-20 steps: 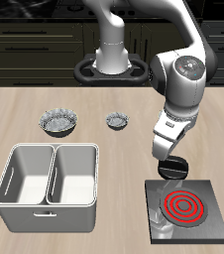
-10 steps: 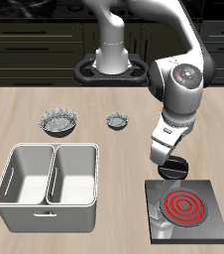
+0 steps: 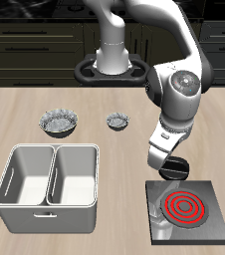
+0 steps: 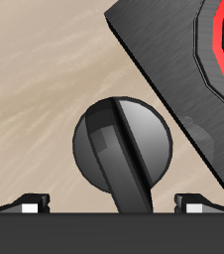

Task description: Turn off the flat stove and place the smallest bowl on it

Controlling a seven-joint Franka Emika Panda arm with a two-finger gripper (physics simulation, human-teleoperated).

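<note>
The flat stove (image 3: 189, 207) is a black slab near the table's front edge, and its burner rings (image 3: 184, 207) glow red. Its black round knob (image 3: 174, 169) sits at the slab's back edge. My gripper (image 3: 168, 162) hangs just above the knob, open, with nothing in it. In the wrist view the knob (image 4: 121, 139) lies between my spread fingertips (image 4: 30, 203), with the stove's edge (image 4: 173, 60) and a red ring beside it. The smallest bowl (image 3: 116, 122), silvery with a fluted rim, stands farther back on the table, apart from the gripper.
A larger fluted silvery bowl (image 3: 59, 122) stands beside the smallest one. A grey double-compartment bin (image 3: 49, 175) stands near the front edge, beside the stove. The robot base (image 3: 112, 66) is at the back.
My arm's wrist has shifted a little sideways and down over the knob. The burner still glows red. The bowls have not moved.
</note>
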